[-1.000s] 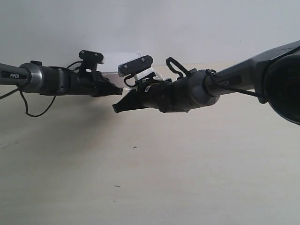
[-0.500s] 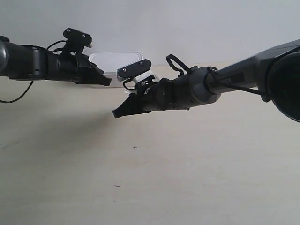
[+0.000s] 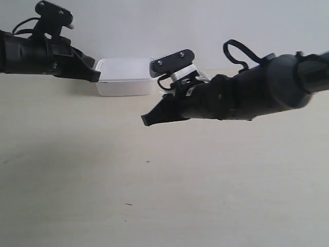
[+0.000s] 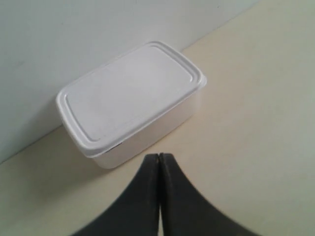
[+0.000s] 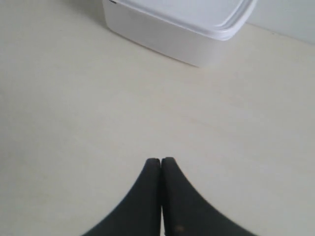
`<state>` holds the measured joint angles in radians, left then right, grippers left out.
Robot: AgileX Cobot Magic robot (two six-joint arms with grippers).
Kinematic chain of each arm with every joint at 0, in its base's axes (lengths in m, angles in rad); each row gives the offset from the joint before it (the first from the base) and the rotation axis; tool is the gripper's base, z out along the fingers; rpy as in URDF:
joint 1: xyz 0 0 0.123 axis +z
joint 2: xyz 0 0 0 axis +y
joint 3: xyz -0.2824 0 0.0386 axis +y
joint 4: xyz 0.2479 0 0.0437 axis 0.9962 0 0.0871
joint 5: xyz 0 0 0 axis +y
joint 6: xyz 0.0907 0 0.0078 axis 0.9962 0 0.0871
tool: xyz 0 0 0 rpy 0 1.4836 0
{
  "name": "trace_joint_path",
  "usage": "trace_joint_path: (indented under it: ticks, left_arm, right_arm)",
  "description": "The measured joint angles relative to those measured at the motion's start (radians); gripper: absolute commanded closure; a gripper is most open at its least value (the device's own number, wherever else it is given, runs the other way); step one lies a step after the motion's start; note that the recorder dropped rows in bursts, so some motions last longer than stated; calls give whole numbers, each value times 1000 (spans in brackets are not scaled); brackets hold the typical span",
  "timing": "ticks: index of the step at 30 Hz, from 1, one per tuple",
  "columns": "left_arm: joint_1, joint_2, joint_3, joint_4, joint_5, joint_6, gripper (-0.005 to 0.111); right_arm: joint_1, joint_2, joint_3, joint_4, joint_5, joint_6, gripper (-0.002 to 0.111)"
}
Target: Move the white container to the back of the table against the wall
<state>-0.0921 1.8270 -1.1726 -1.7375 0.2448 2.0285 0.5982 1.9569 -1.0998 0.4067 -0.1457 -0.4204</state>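
Observation:
The white container point(image 3: 126, 77) rests lidded at the back of the table point(image 3: 205, 195), its long side against the wall point(image 3: 154, 25). The left wrist view shows the container point(image 4: 128, 93) close up with the wall point(image 4: 49, 39) right behind it. My left gripper point(image 4: 160, 157) is shut and empty, just off the box's near side. In the exterior view the left gripper point(image 3: 96, 77) hovers by the box's left end. My right gripper point(image 3: 145, 122) is also shut and empty, raised in front of the box. The container point(image 5: 182, 24) lies well beyond the right gripper point(image 5: 161, 161).
Pale wood-grain tabletop point(image 5: 74, 123) spreads in front of the box, marked only by tiny dark specks point(image 3: 148, 162). The two black arms reach in from either side of the exterior view, above the table.
Both arms have drawn back from the container. The left one rose and moved toward the exterior view's left; the right one shifted to the right, uncovering the box.

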Motion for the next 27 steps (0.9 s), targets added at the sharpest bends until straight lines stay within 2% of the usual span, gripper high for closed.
trace_joint_path:
  ticks: [6,13,23,27]
  left_arm:
    - [0,-188,115,0,4,0,107]
    - [0,-570,289,0,6,2,107]
    - [0,-1165,532,0,6,2,107]
    - [0,-1389,591,0,6,-36,107]
  right_arm:
    - [0,-187,185,8,-63,0,108]
    - [6,-482,321,52,-69,0,108]
    - [183,-931,452,91,-36,-3,108]
    - [200,-1069,479,155,3,-66,108]
